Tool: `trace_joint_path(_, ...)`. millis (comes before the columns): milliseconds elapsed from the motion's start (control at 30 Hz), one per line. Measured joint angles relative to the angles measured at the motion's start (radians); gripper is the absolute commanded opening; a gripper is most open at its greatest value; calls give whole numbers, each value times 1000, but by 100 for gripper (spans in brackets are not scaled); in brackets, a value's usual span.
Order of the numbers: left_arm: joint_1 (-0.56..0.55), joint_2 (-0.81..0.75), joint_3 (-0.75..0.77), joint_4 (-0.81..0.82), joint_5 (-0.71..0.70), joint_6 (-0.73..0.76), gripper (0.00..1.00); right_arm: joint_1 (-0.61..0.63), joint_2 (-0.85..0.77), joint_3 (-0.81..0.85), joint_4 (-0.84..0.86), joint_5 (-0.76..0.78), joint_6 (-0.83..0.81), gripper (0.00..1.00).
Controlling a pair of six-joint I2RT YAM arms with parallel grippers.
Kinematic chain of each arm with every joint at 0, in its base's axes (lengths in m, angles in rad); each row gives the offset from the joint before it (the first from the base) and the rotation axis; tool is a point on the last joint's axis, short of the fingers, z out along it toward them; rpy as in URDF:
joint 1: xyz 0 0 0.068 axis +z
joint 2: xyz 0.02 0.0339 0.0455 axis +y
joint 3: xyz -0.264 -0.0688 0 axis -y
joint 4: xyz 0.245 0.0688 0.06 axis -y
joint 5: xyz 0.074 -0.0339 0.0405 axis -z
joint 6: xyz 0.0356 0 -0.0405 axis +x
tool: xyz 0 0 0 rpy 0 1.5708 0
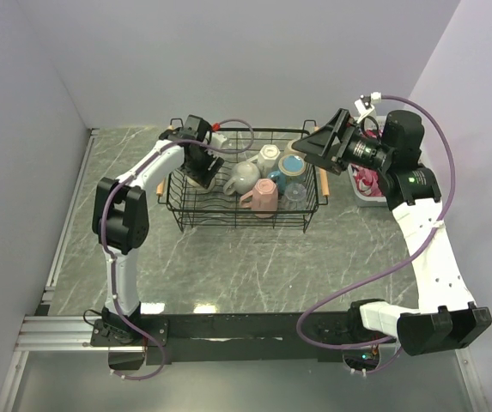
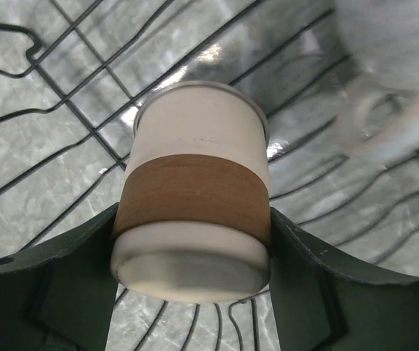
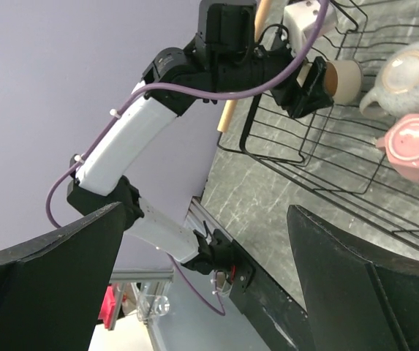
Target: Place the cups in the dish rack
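tan cup [image 2: 194, 212] gripped between left jaws, rack [image 1: 237, 219] wires beneath them, white mug [image 2: 392, 95] just beside; right jaws wide open, empty.

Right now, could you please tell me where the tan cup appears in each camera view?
Top external: tan cup at the dish rack's left end, in the left gripper.
Left wrist: tan cup fills the centre, clamped between the fingers.
Right wrist: tan cup small at upper right, in the left gripper.
Shared landmark: the dish rack's black wires, in all three views.
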Motion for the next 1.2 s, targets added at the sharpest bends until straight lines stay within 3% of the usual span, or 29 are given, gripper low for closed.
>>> trace_joint_path(533, 0, 18, -7, 33, -60, 15, 1, -13, -3, -43, 6, -7, 2, 100)
trace_joint_path(667, -3, 26, 5, 29, -61, 16, 34, -14, 5, -43, 10, -11, 2, 100)
trace_joint_path(733, -3, 28, 5, 29, -61, 16, 41, -15, 8, -43, 10, -12, 2, 100)
trace_joint_path(800, -3, 28, 5, 29, -61, 16, 37, -15, 9, -43, 10, -12, 2, 100)
trace_joint_path(867, -3, 29, 7, 28, -60, 16, 26, -15, 11, -43, 10, -13, 1, 100)
trace_joint_path(933, -3, 34, 18, 21, -60, 15, 27, -16, 13, -43, 10, -13, 2, 100)
trace_joint_path(1067, -3, 46, 42, 11, -59, 15, 69, -16, 17, -43, 10, -16, 1, 100)
trace_joint_path(1133, -3, 48, 44, 11, -58, 15, 79, -17, 17, -45, 12, -19, 2, 100)
trace_joint_path(1200, -3, 48, 44, 12, -58, 14, 99, -18, 17, -48, 17, -21, 2, 100)
